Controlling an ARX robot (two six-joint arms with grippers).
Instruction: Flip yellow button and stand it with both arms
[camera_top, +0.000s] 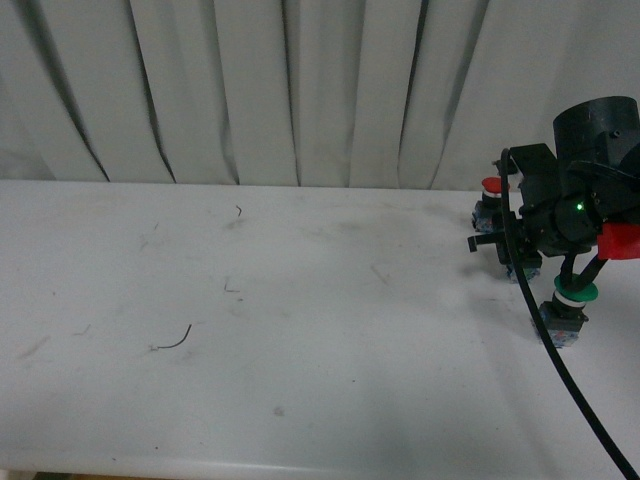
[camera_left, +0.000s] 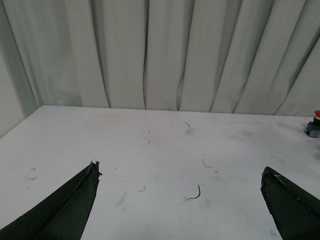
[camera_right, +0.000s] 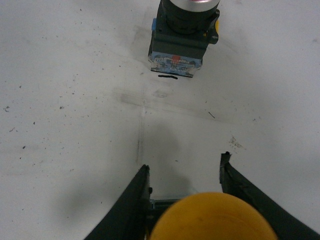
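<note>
Right now the yellow button (camera_right: 212, 217) sits between the fingers of the right gripper (camera_right: 185, 175), its round cap close to the wrist camera and a sliver of its base showing between the two black fingers; whether the pads press it cannot be told. Ahead of the fingertips, apart, stands another button (camera_right: 182, 35) whose label is too blurred to read. The left gripper (camera_left: 180, 200) is spread wide over bare table (camera_left: 150, 150), holding nothing.
</note>
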